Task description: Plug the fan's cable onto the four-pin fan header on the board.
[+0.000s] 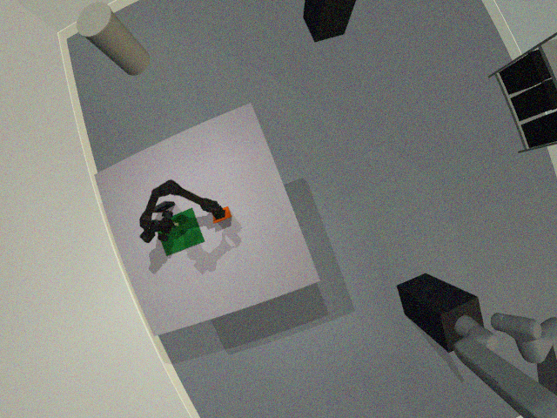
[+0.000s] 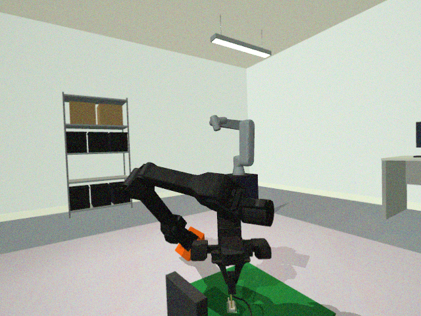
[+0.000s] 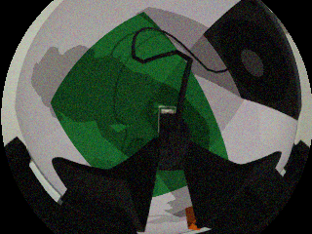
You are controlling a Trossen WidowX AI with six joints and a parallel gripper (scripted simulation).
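Note:
The green board (image 1: 191, 238) (image 2: 282, 292) (image 3: 92, 111) lies on the pale table. The small pale four-pin fan header (image 2: 233, 305) (image 3: 168, 111) stands on it. My gripper (image 2: 232, 287) (image 3: 169, 142) (image 1: 170, 225) points straight down and is shut on the dark fan plug (image 3: 174, 136). The plug hangs just above the header and is apart from it. The thin black cable (image 3: 158, 58) loops from the plug across the board to the dark fan (image 2: 185, 299) (image 3: 255, 60), which stands at the board's edge.
The arm's orange base block (image 1: 222, 214) (image 2: 183, 252) (image 3: 191, 218) sits beside the board. A grey robot arm (image 2: 243, 139) on a black pedestal stands behind. A shelf rack (image 2: 97, 153) is at the far wall, and a desk (image 2: 401, 180) at the right.

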